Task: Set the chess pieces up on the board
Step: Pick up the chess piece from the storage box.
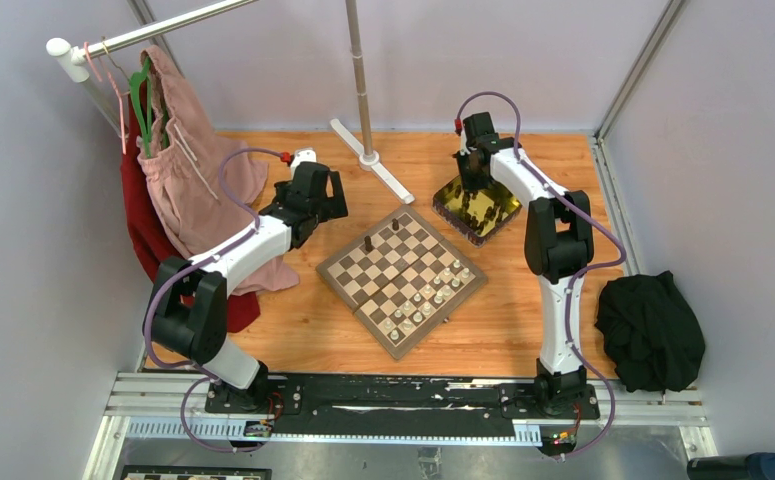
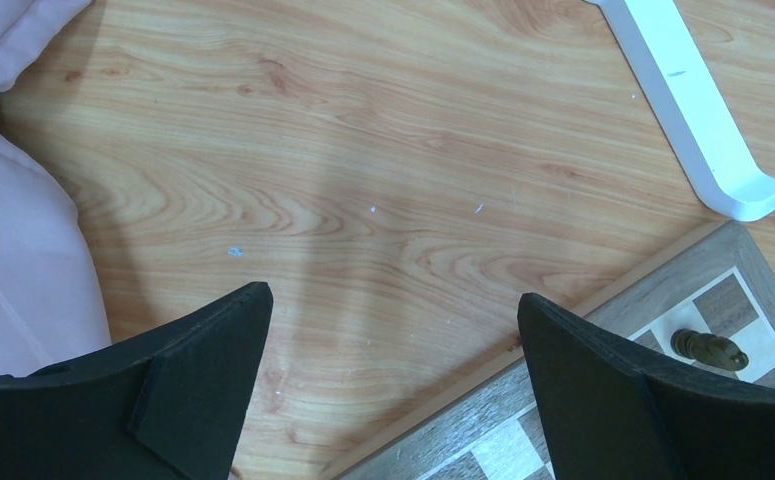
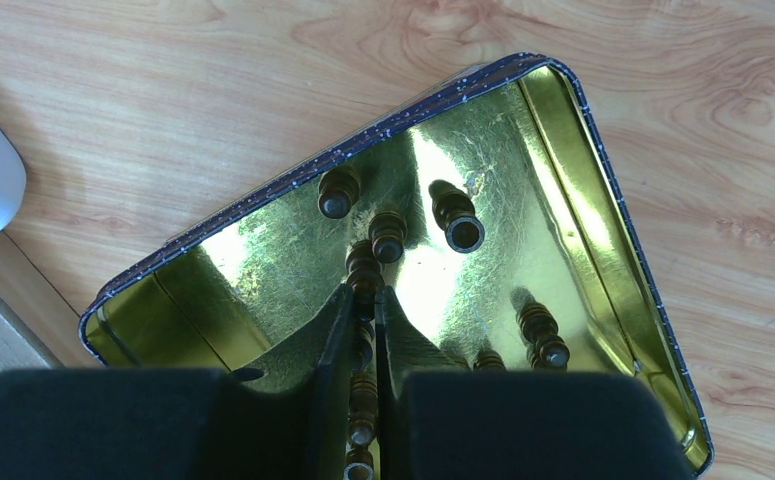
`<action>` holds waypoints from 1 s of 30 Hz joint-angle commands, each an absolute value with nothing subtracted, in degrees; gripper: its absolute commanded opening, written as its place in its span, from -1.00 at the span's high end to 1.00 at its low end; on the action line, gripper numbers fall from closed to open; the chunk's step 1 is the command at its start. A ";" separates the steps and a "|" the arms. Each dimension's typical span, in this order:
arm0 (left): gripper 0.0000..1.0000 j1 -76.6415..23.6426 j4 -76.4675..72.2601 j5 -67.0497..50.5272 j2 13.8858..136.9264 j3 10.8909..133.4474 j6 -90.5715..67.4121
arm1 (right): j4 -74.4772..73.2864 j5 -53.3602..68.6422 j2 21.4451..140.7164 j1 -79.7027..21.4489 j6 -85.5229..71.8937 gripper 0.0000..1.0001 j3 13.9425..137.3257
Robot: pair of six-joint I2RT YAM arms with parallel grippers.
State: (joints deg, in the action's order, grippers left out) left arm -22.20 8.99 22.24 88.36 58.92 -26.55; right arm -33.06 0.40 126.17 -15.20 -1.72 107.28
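Checked wooden board (image 1: pixel 383 285): pale cream chess pieces (image 1: pixel 433 296) are set along one edge, two dark brown pieces (image 1: pixel 368 243) placed | square gold tin (image 3: pixel 583 170): more are left | right gripper (image 3: pixel 365 292) is clamped on a dark chessman (image 3: pixel 363 345) | left gripper (image 2: pixel 393 295) is held open

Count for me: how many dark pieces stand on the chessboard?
2. One dark piece and a second dark piece stand along the far-left edge of the board. None looks hidden.
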 commanded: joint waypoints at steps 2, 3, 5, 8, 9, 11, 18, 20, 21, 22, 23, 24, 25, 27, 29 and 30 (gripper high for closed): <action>-1.00 -21.97 7.91 22.19 88.00 58.16 -26.63 | -35.75 0.56 126.55 -14.50 -1.45 0.95 107.67; -1.00 -21.97 7.93 22.23 87.90 58.18 -26.71 | -35.68 0.73 126.34 -14.50 -1.42 0.96 107.89; -1.00 -21.97 7.91 22.27 87.78 58.14 -26.80 | -35.68 0.88 125.92 -14.50 -1.41 0.97 108.27; -1.00 -21.97 7.91 22.31 87.58 58.01 -26.89 | -35.73 0.97 125.41 -14.49 -1.27 0.97 108.80; -1.00 -21.97 7.99 22.37 87.42 58.01 -26.95 | -35.71 0.97 125.23 -14.52 -1.24 0.98 108.88; -1.00 -21.97 8.00 22.41 87.26 57.79 -27.05 | -35.72 0.88 124.91 -14.53 -1.23 0.98 108.98; -1.00 -21.97 8.07 22.68 86.67 57.44 -27.25 | -35.56 0.97 123.78 -14.51 -1.16 0.99 109.25; -1.00 -21.97 8.09 22.68 86.65 57.41 -27.31 | -35.59 0.97 123.50 -14.50 -1.14 0.99 109.33; -1.00 -21.97 8.15 22.68 86.54 57.41 -27.25 | -35.57 1.02 123.42 -14.50 -1.14 0.99 109.34; -1.00 -21.97 8.17 22.75 86.52 57.41 -27.25 | -35.61 1.06 123.34 -14.50 -1.14 0.99 109.41; -1.00 -21.97 8.17 22.76 86.56 57.46 -27.25 | -35.53 1.10 123.25 -14.50 -1.14 0.99 109.42; -1.00 -21.97 8.17 22.76 86.49 57.44 -27.25 | -35.51 1.14 123.15 -14.44 -1.14 0.99 109.50; -1.00 -21.97 8.23 22.74 86.44 57.42 -27.21 | -35.38 1.14 123.06 -14.52 -1.14 0.99 109.51; -1.00 -21.97 8.26 22.85 86.42 57.48 -27.23 | -35.42 1.23 122.90 -14.51 -1.10 0.99 109.59; -1.00 -21.97 8.27 22.85 86.51 57.51 -27.19 | -35.34 1.23 122.79 -14.46 -1.04 0.99 109.69; -1.00 -21.97 8.34 22.85 86.54 57.56 -27.16 | -35.33 1.15 122.72 -14.50 -1.13 0.99 109.61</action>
State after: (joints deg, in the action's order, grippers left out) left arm -22.20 8.73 22.26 88.16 58.11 -26.65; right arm -33.95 0.49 125.73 -15.20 -1.67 107.44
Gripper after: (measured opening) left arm 0.997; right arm 0.130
